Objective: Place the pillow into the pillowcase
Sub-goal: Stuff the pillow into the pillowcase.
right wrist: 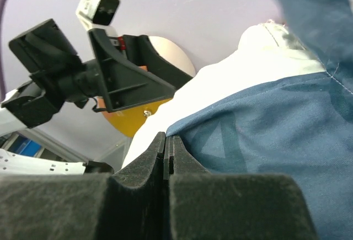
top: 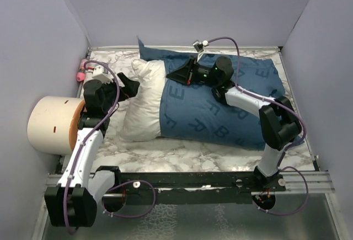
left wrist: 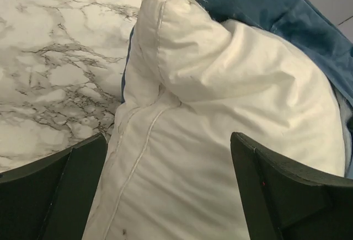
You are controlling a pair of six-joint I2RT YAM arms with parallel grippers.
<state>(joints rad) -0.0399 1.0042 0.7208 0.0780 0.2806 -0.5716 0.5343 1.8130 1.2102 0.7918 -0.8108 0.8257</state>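
**Mia:** Blue cloth covers much of the table (top: 182, 160) from up top. That is the pillowcase (top: 220, 113). The pillow (top: 143, 102) is inside it, all but its left end, which pokes out white.

**Ben:** The left gripper (top: 132, 88) sits right by that bare end. The right gripper (top: 171, 76) lies on top of the pillowcase, near its mouth. If the left one shoves and nobody holds the mouth, I think the whole sack could just slide along with the pillow.

**Mia:** Now the left wrist view. Both fingers are spread wide, facing the bare end of the pillow, and they hold nothing. A puffy corner sticks up in front of them.

**Ben:** So the pillow is loose. It may creep back out. And a push on that soft corner might only fold it over, not send it in.

**Mia:** Last, the right wrist view. The fingers are squeezed tight together, right where the blue edge starts. I can't tell if any cloth is nipped between them.

**Ben:** If there is none, the mouth might flop shut or bunch up, and the white end would stay out.
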